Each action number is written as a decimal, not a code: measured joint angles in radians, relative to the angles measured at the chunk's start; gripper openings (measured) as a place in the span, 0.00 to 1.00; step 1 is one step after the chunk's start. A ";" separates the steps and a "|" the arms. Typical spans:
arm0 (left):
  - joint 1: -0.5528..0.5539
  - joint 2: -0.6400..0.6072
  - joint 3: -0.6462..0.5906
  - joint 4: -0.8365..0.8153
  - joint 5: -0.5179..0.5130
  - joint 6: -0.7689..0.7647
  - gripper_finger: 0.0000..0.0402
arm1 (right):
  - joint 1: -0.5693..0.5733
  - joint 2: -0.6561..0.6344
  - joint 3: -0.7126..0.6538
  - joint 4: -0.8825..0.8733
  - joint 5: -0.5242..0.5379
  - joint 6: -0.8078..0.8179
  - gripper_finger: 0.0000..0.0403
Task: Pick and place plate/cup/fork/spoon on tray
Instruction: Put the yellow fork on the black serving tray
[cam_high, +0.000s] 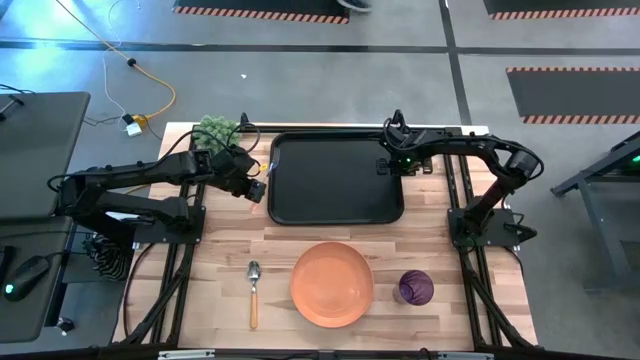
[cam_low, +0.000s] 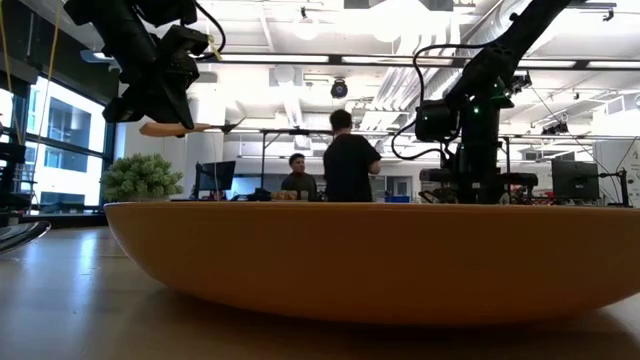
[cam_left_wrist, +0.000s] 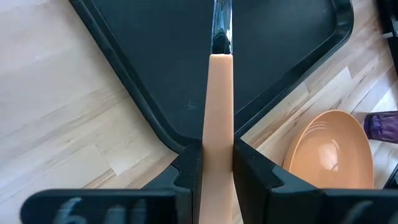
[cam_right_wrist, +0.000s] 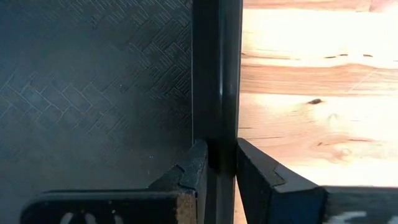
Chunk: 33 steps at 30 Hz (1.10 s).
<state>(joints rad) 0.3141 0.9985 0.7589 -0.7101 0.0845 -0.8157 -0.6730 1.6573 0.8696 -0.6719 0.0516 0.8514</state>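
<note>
My left gripper (cam_high: 255, 187) is shut on the fork (cam_left_wrist: 219, 93), which has a light wooden handle and a metal front end, above the left edge of the black tray (cam_high: 335, 180). My right gripper (cam_high: 388, 163) is shut on the tray's right rim. The tray lies flat on the far middle of the table. The orange plate (cam_high: 332, 283) lies on the table near the front edge. The spoon (cam_high: 254, 290) lies flat to its left, and the purple cup (cam_high: 415, 288) stands to its right. In the low view the fork (cam_low: 185, 127) shows roughly level and high above the table. My left gripper pinches the fork's wooden handle (cam_left_wrist: 219, 140) between its two fingers. The handle runs forward along the fingers and out past their tips, with the metal end (cam_left_wrist: 221, 25) over the tray. The fork is lifted clear and roughly level. My right gripper pinches the tray's raised right rim (cam_right_wrist: 214, 93) from above, pointing down, on the rim's far half. One finger (cam_right_wrist: 186, 171) is inside the tray and one (cam_right_wrist: 258, 168) is outside. The tray lies flat on the table.
A green plant (cam_high: 215, 130) stands at the table's far left corner, just behind my left gripper. There is bare wood between the tray and the plate. People (cam_low: 350, 160) are in the room beyond the table.
</note>
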 joint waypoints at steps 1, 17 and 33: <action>0.000 0.000 0.000 0.000 0.000 -0.002 0.14 | 0.003 0.000 0.000 -0.001 0.001 0.005 0.14; 0.000 0.000 0.000 0.000 0.007 -0.001 0.14 | 0.047 0.000 -0.001 -0.001 0.021 0.084 0.14; 0.000 0.000 0.000 -0.001 0.007 0.001 0.14 | 0.047 0.002 -0.002 0.007 0.043 0.067 0.30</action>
<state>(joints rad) 0.3138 0.9985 0.7589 -0.7109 0.0914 -0.8143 -0.6256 1.6596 0.8677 -0.6651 0.0944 0.9186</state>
